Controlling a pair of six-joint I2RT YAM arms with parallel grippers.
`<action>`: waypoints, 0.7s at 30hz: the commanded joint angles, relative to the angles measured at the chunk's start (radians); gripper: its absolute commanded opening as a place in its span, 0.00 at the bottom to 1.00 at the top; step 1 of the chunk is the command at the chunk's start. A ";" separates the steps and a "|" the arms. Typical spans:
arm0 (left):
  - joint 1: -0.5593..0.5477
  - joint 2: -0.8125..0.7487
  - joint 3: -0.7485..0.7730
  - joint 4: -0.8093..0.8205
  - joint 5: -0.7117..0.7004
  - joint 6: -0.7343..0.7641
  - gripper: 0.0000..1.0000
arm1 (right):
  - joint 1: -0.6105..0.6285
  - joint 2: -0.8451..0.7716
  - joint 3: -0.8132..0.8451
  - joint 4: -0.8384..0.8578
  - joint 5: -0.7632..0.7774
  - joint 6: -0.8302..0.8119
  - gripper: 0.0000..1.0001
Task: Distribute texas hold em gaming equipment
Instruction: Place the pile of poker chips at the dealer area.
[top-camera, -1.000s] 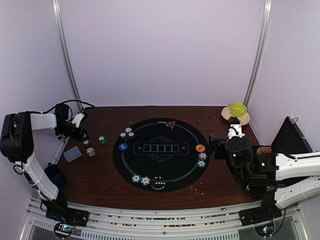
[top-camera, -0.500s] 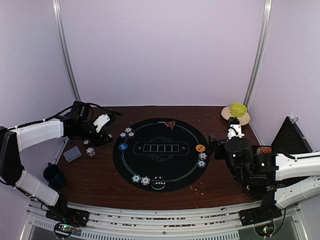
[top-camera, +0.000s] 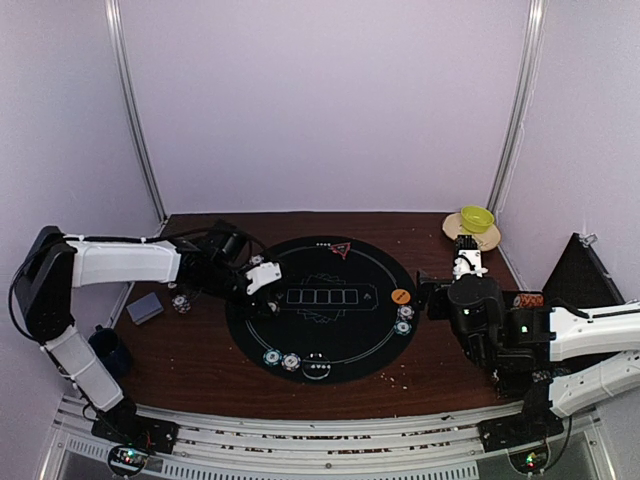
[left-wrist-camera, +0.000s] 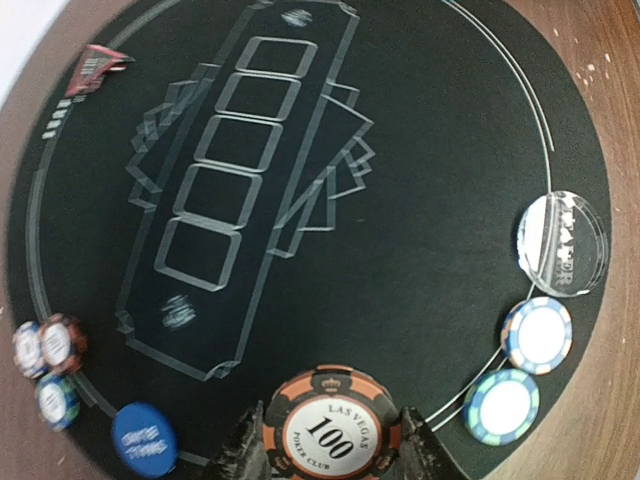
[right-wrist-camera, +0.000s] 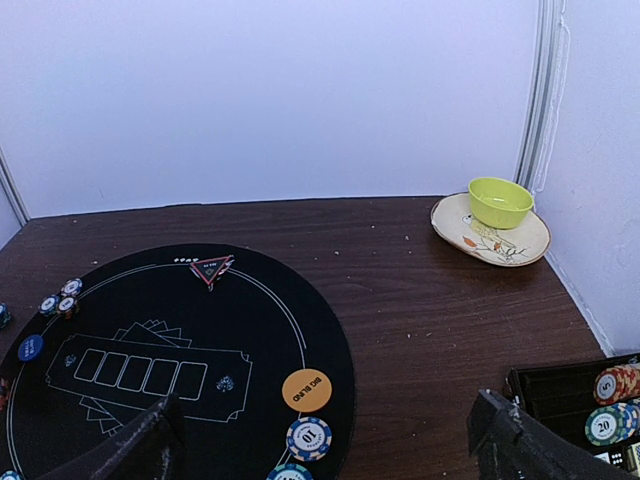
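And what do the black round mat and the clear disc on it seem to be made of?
The mat is probably matte rubber or felt: no glare, printed lines. The clear disc is likely glossy acrylic: the mat shows through it and its rim shines.

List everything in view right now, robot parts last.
mat: one, black, table centre
chips on mat: seven, mixed colours, rim groups of three, two, two
orange chip: one, in left gripper
loose chips: count unclear, by card deck
card deck: one, grey-blue, left of mat
orange disc, blue disc, clear disc: one each, mat rim
triangle marker: one, red, mat's far edge
bowl: one, yellow-green, on plate, far right
mug: one, dark blue, near left
chip tray: one, black, near right
left gripper: shut on orange chip
right gripper: open
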 joint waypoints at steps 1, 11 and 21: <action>-0.060 0.103 0.063 0.005 -0.002 0.012 0.33 | 0.005 0.000 0.028 -0.016 0.015 -0.008 1.00; -0.134 0.191 0.073 0.055 -0.017 -0.003 0.33 | 0.005 -0.005 0.027 -0.015 0.009 -0.007 1.00; -0.142 0.219 0.059 0.057 -0.006 -0.003 0.33 | 0.005 -0.005 0.028 -0.016 0.012 -0.007 1.00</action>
